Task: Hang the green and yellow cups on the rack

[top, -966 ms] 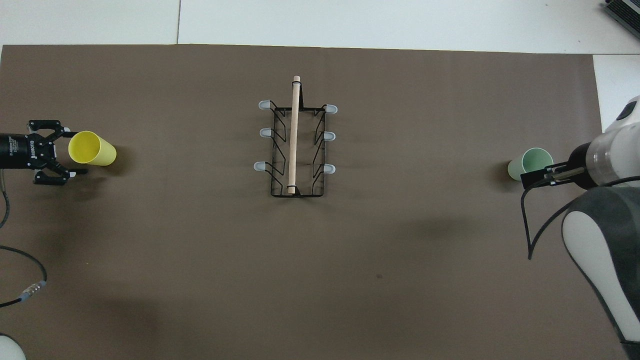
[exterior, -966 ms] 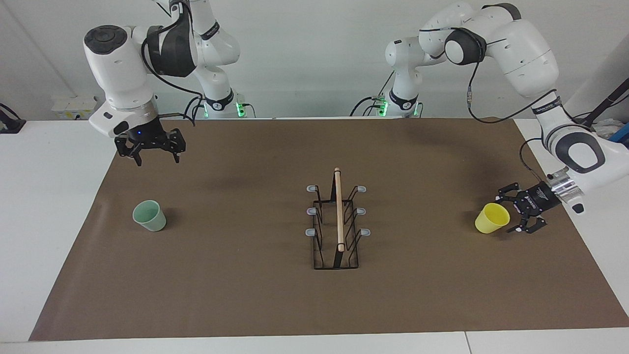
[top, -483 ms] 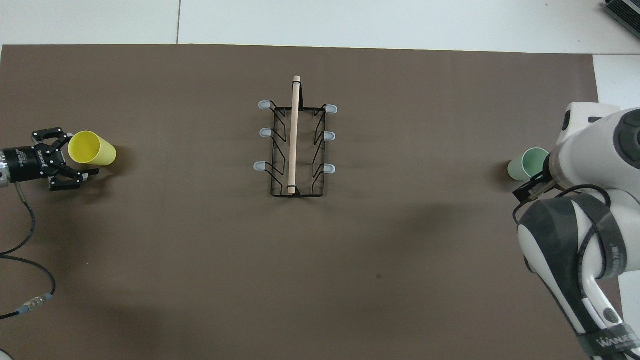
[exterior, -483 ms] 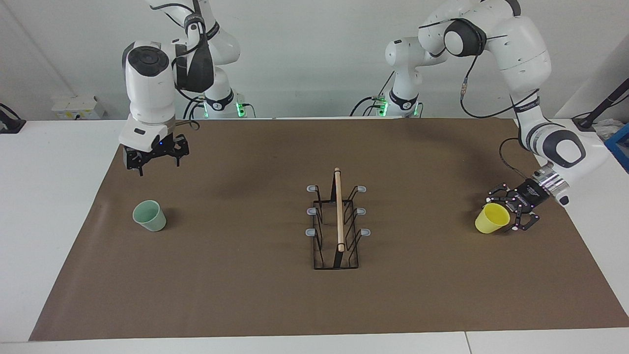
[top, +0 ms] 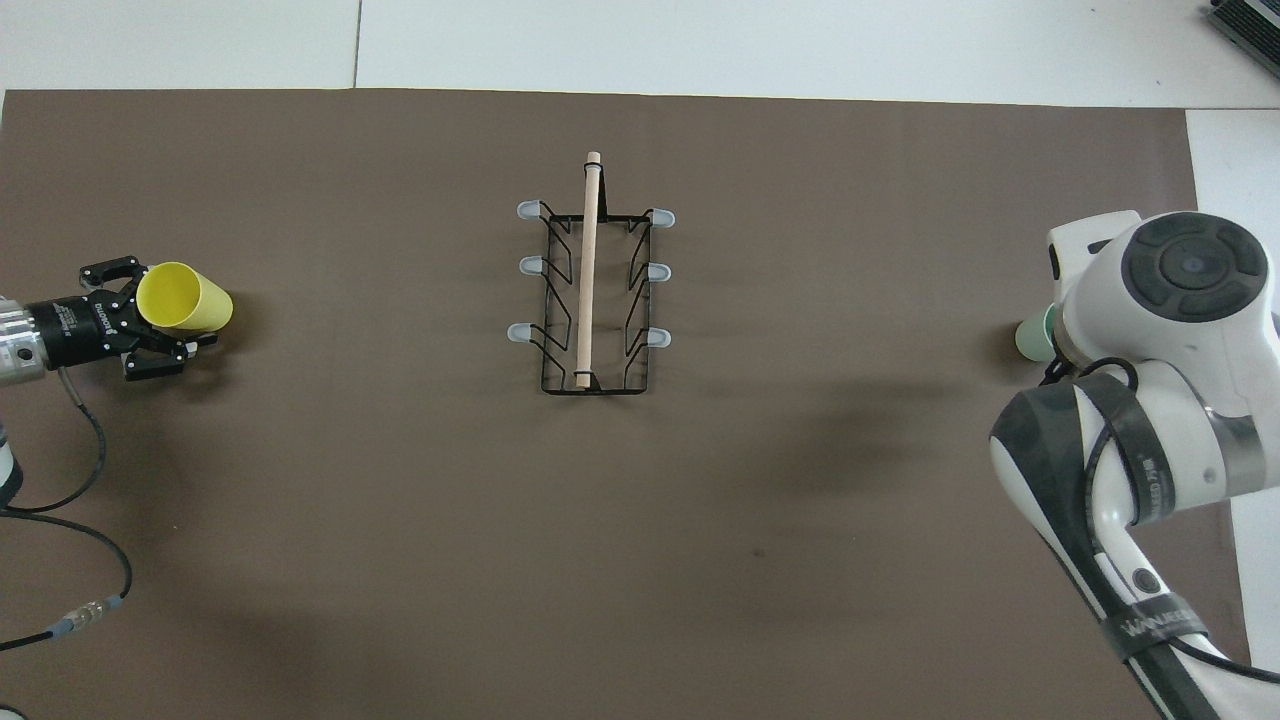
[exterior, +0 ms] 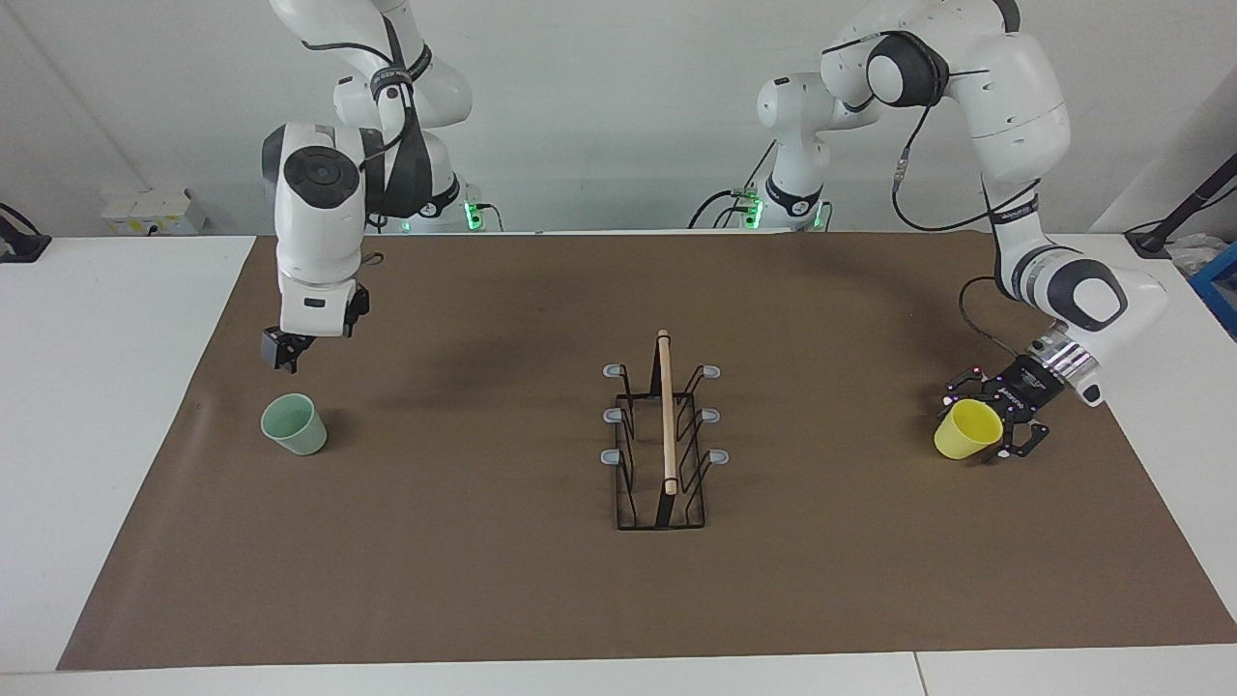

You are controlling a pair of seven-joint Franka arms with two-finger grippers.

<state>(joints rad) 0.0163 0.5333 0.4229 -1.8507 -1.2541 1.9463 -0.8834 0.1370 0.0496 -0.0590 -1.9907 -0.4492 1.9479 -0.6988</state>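
The yellow cup (exterior: 966, 429) (top: 185, 298) stands upright on the brown mat at the left arm's end of the table. My left gripper (exterior: 982, 422) (top: 165, 306) lies low and slanted downward, open, with a finger on each side of the cup's rim. The green cup (exterior: 293, 424) stands upright at the right arm's end; in the overhead view only a sliver of the green cup (top: 1030, 340) shows past the right arm. My right gripper (exterior: 281, 354) hangs pointing down over the mat just beside that cup, open and holding nothing. The rack (exterior: 666, 416) (top: 588, 270) stands mid-mat with bare pegs.
The brown mat (exterior: 483, 580) covers most of the white table (exterior: 97, 387). The left arm's cable (top: 95, 450) trails over the mat near the robots. A white socket box (exterior: 145, 208) sits at the table's edge toward the right arm's end.
My left gripper has slid in from beside the yellow cup until its fingers flank the rim. My right wrist has swung upright, and its gripper has come down and turned edge-on near the green cup.
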